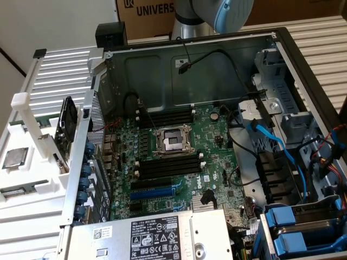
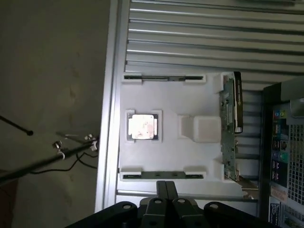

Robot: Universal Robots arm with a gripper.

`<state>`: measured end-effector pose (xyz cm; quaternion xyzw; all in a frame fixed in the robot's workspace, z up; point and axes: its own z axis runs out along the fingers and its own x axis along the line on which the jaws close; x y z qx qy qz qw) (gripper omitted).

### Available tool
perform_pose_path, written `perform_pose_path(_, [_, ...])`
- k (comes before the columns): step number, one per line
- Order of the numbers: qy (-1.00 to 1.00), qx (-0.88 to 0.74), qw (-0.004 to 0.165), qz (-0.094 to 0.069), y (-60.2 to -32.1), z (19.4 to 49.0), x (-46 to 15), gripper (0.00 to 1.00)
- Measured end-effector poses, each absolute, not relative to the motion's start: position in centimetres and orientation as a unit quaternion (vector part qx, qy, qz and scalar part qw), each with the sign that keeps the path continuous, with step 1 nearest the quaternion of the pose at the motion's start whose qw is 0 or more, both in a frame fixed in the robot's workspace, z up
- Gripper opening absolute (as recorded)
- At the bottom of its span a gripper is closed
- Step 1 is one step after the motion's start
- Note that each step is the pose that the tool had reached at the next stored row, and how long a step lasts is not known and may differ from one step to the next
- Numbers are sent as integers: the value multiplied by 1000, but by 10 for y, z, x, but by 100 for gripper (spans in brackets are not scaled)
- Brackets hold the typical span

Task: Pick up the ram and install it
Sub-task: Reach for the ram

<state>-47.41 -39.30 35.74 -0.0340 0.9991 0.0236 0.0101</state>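
A ram stick (image 2: 163,175) stands on edge in a slot of the white holder tray (image 2: 199,156), just ahead of my gripper (image 2: 166,189). The two black fingers are pressed together and hold nothing. A second ram stick (image 2: 163,78) sits in the tray's opposite slot. In the exterior view, a ram stick (image 1: 13,190) lies in the white tray (image 1: 38,157) at that view's left, outside the computer case. The motherboard (image 1: 217,162) has long black memory slots (image 1: 165,169) on both sides of the processor socket (image 1: 172,142).
A square silver processor chip (image 2: 141,127) rests in the tray between the two sticks. An upright circuit card (image 2: 231,128) stands at the tray's edge beside the case (image 2: 285,156). Cables (image 1: 271,141), drive bays and the power supply (image 1: 157,238) crowd the case. My arm (image 1: 222,12) hangs above.
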Motion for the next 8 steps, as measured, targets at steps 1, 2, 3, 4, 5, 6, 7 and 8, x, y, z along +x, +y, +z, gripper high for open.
perform_pose_path(1, [999, -43, 10, 24, -393, 357, -474, 11])
perform_pose_path(2, [998, -52, 10, 24, -393, 357, -474, 11])
perform_pose_path(3, [997, -70, 9, 24, -393, 357, -474, 11])
perform_pose_path(4, [997, -79, 9, 24, -393, 357, -474, 11])
perform_pose_path(5, [996, -88, 9, 24, -393, 357, -474, 11])
perform_pose_path(6, [995, -98, 8, 24, -393, 357, -474, 11])
perform_pose_path(7, [994, -106, 8, 24, -393, 357, -474, 11])
perform_pose_path(8, [992, -125, 7, 24, -393, 357, -474, 11])
